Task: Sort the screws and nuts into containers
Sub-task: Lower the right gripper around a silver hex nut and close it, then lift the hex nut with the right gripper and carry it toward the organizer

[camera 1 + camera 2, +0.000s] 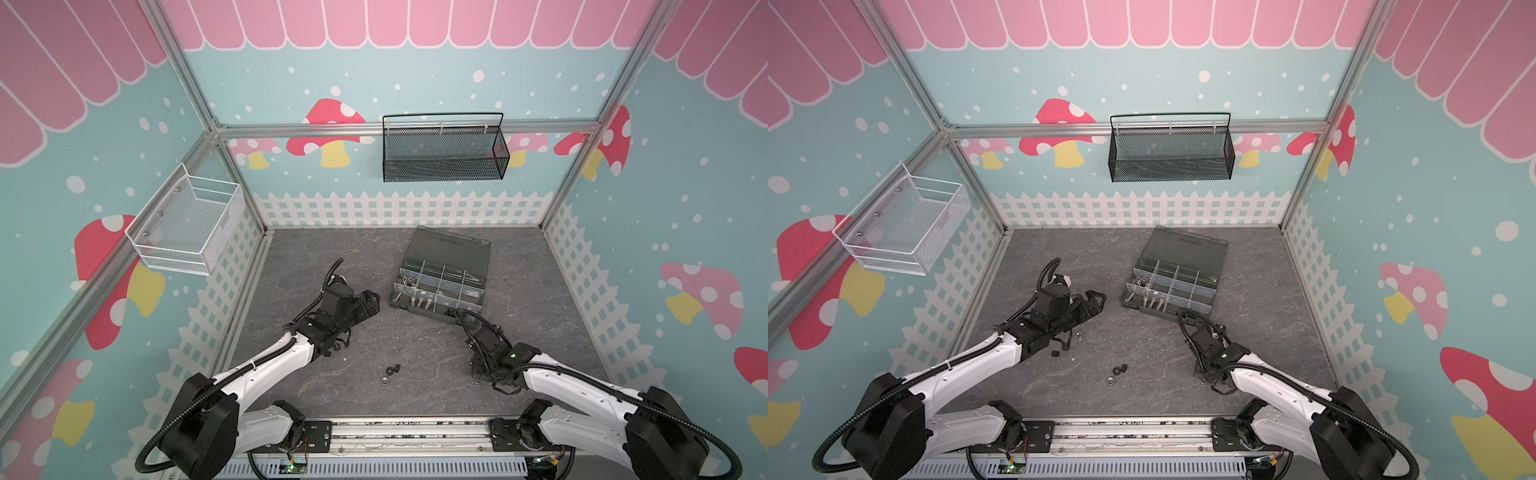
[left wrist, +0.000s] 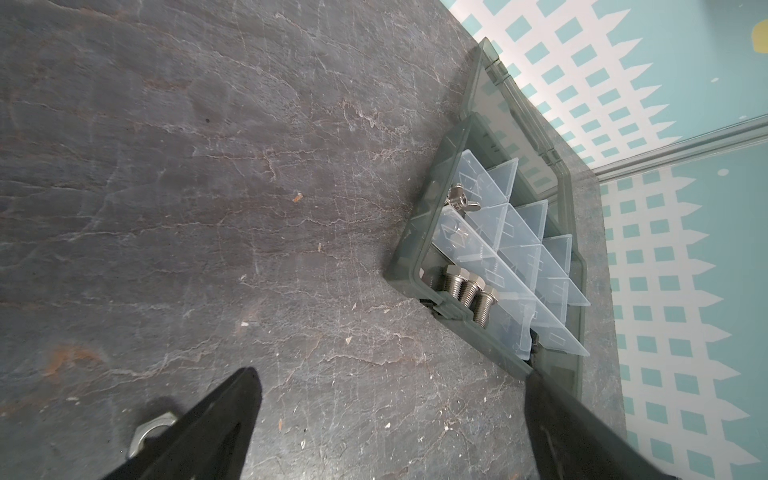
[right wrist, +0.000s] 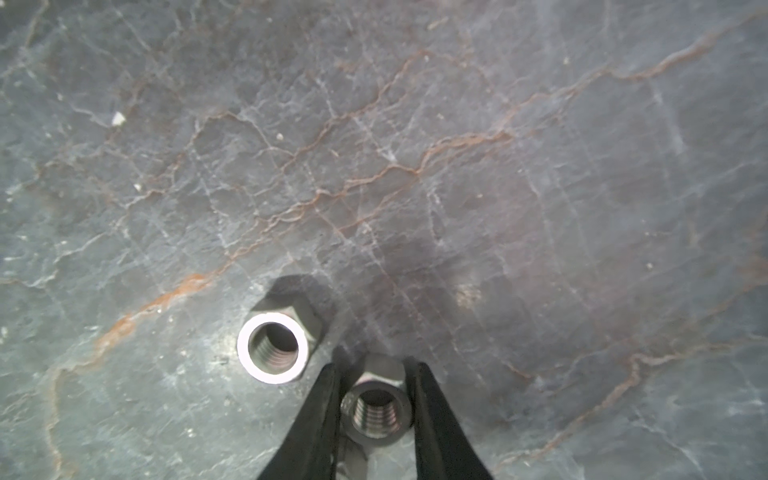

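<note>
In the right wrist view my right gripper (image 3: 376,369) points down at the table, its two black fingers pressed against both sides of a silver hex nut (image 3: 376,411). A second silver nut (image 3: 273,348) lies just beside it. My left gripper (image 2: 390,399) is open with nothing between its fingers, raised over the table left of the organiser box (image 1: 419,311). Its containers hold silver screws (image 2: 465,291) and a wing nut (image 2: 459,197). Another silver nut (image 2: 149,430) lies by a left fingertip. In both top views the right fingertips are hidden under the wrist.
Two black nuts (image 1: 393,368) and a silver one (image 1: 385,379) lie loose on the grey table between the arms. Near the left arm lie two more black nuts (image 1: 1054,353). The box lid (image 1: 451,247) leans open toward the back. A black mesh basket (image 1: 444,149) and a white wire basket (image 1: 187,224) hang on the walls.
</note>
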### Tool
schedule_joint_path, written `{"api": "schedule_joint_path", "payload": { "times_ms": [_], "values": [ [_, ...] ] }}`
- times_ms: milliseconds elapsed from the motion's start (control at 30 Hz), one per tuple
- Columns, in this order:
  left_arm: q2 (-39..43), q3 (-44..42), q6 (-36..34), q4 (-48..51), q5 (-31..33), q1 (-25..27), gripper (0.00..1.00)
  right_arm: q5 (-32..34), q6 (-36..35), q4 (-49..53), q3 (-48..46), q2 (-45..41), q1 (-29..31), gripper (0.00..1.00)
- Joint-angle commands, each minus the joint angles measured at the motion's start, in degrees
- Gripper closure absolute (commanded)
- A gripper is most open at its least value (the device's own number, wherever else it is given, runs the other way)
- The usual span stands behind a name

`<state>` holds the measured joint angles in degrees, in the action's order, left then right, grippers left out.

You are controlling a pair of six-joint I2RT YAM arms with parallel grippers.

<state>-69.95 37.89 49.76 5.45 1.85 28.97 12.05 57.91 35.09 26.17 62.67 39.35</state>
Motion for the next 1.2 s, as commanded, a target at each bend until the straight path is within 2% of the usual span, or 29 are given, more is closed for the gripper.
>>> {"api": "schedule_joint_path", "payload": {
  "times_ms": [0, 300, 833, 1000, 1167],
  "values": [
    [0.86, -0.62, 0.60, -0.30, 0.08, -0.64, 0.00, -3.91, -1.02, -0.10, -0.40, 2.84, -0.16, 0.77],
    [1.41, -0.51, 0.65, 1.03, 0.18, -1.38, 0.00, -3.71, -3.37, -0.99, 2.14, 3.61, -0.15, 1.00],
    [0.78, -0.17, 0.87, 2.28, 0.09, -1.46, 0.00, -0.39, -7.16, -0.81, 8.08, -2.13, -0.17, 1.00],
    [0.52, -0.10, 0.78, 2.90, 0.08, -1.46, 0.00, 3.06, -11.05, -0.82, 14.71, 1.31, -0.22, 1.00],
    [0.85, 0.16, 0.86, 3.33, -0.26, -1.46, 0.00, 6.61, -16.22, -1.05, 22.31, 8.38, -1.14, 1.00]
  ]
}}
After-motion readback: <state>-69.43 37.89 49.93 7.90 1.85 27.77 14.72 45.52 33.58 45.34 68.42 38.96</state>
